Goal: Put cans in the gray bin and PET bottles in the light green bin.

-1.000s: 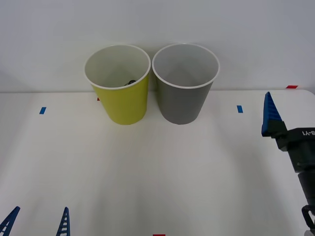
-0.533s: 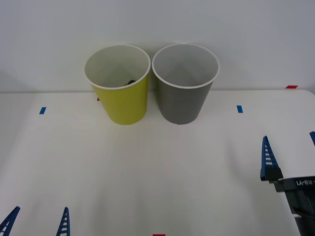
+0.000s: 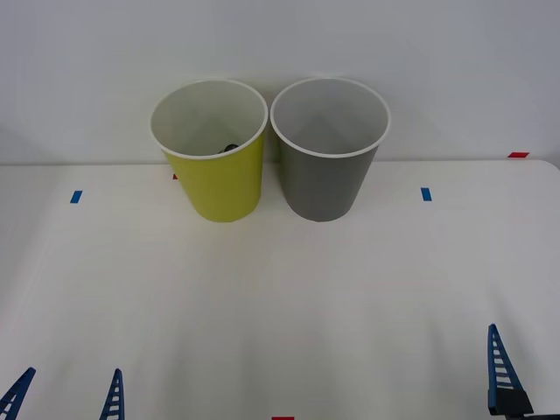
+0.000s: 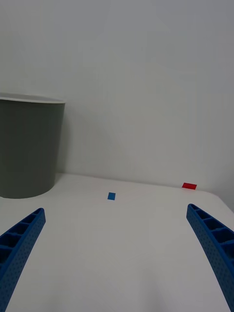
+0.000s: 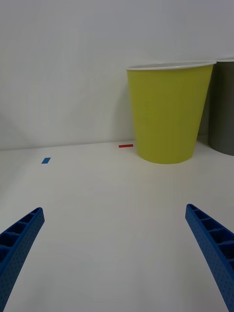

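The right tool (image 4: 116, 258) is hanging wide open and empty over the desk's (image 3: 280, 306) near right corner; the left tool (image 5: 114, 258) likewise at near left. A dark bit of the bottle (image 3: 231, 147) is showing inside the light green bin (image 3: 214, 179), beside the gray bin (image 3: 328, 175).

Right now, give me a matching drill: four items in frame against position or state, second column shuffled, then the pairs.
Items
1. light green bin
2. gray bin
3. left gripper
4. right gripper

Places or states
A. open, low at the table's near right edge
B. standing on the robot's right of its twin
C. open, low at the table's near left edge
D. has a small dark object just inside its near rim

Pairs: 1-D, 2-B, 3-C, 4-A
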{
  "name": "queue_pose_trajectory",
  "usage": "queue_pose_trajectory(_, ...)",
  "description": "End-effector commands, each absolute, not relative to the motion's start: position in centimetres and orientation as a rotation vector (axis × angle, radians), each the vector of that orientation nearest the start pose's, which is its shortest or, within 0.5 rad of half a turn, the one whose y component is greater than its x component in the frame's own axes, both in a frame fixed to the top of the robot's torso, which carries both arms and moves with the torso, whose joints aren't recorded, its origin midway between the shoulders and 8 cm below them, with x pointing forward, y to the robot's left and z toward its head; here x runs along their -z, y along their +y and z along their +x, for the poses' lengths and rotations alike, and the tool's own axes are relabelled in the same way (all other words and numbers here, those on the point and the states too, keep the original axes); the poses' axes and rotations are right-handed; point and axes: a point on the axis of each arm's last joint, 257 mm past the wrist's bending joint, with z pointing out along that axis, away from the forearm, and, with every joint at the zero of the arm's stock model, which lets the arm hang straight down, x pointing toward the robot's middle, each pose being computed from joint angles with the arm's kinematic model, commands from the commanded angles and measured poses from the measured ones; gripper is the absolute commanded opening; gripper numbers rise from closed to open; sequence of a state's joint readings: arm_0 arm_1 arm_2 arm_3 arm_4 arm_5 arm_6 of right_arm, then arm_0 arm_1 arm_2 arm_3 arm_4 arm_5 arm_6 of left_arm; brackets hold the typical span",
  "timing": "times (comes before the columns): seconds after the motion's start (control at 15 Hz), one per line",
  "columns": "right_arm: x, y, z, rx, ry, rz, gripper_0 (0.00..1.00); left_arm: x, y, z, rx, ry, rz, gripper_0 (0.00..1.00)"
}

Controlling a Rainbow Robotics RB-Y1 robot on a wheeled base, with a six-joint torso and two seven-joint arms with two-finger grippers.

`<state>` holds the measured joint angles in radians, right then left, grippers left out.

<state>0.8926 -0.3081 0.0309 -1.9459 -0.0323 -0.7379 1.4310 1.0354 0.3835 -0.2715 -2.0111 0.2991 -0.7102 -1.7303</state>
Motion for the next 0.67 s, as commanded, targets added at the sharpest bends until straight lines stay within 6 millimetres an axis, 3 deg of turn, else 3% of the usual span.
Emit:
queue_pose_trajectory(0.07, 21.9, -31.2, 23.8, 0.066, 1.419, -0.074, 1.00, 23.4, 27.4, 22.2, -0.053, 1.499, 0.022, 1.00)
queue_pose_trajectory(0.33, 23.3, -30.8, 21.8, 0.045, 1.476, -0.053, 1.00, 23.4, 27.4, 22.2, -0.053, 1.499, 0.022, 1.00)
queue_pose_trajectory(0.67, 23.5, -30.6, 21.3, 0.013, 1.488, -0.055, 1.00, 23.4, 27.4, 22.2, -0.053, 1.499, 0.022, 1.00)
